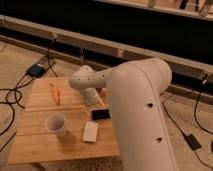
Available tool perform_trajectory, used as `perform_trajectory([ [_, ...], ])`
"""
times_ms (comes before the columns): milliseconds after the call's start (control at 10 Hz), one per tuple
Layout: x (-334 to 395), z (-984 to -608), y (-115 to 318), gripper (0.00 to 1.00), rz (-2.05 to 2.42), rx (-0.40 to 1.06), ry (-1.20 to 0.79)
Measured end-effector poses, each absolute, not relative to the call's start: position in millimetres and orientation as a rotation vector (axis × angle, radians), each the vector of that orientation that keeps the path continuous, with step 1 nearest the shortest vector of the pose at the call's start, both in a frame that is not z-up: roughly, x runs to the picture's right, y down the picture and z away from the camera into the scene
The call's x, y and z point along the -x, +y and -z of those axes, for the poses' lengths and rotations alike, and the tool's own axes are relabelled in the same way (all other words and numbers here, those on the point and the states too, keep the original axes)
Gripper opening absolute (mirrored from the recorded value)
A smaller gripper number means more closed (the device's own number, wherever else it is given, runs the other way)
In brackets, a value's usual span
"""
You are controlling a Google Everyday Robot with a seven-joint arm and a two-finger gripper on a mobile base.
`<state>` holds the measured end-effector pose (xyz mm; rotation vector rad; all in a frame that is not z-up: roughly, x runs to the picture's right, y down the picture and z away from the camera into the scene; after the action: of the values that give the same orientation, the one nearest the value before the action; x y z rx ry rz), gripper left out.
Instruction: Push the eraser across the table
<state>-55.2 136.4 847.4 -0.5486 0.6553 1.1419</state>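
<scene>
The big white arm (140, 110) fills the near side of the room and bends over the worktop (35, 145), a low table of pale wooden slats. To my eye the job stands at the approach: nothing touches the eraser yet, so no push has begun. The forearm slopes down and away from the shoulder, ending in the hand (94, 97). The hand hangs low over the slats, beyond the paper cup (55, 123) and to its right as I look. Whether the hand is spread or pressed together I cannot tell, since the wrist housing hides it. The cup stands upright near the middle of the worktop. A carrot (56, 94) lies behind the cup, well apart from it. The eraser (90, 131), which I take to be the pale rectangular block, lies flat just to the right of the cup and a little nearer to me. A dark flat piece (100, 114) lies right of the cup and farther back, between the eraser and the hand. I cannot say what that piece is. I judge the next move calls for bringing the hand down beside the eraser, low enough to meet its edge. It should then sweep along the slats, keeping off the cup and the dark piece.
</scene>
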Motion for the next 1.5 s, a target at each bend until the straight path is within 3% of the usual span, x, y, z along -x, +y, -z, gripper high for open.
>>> perform_trajectory([
  [1500, 57, -872, 154, 0.65, -1.058, 0.473, 0.725],
])
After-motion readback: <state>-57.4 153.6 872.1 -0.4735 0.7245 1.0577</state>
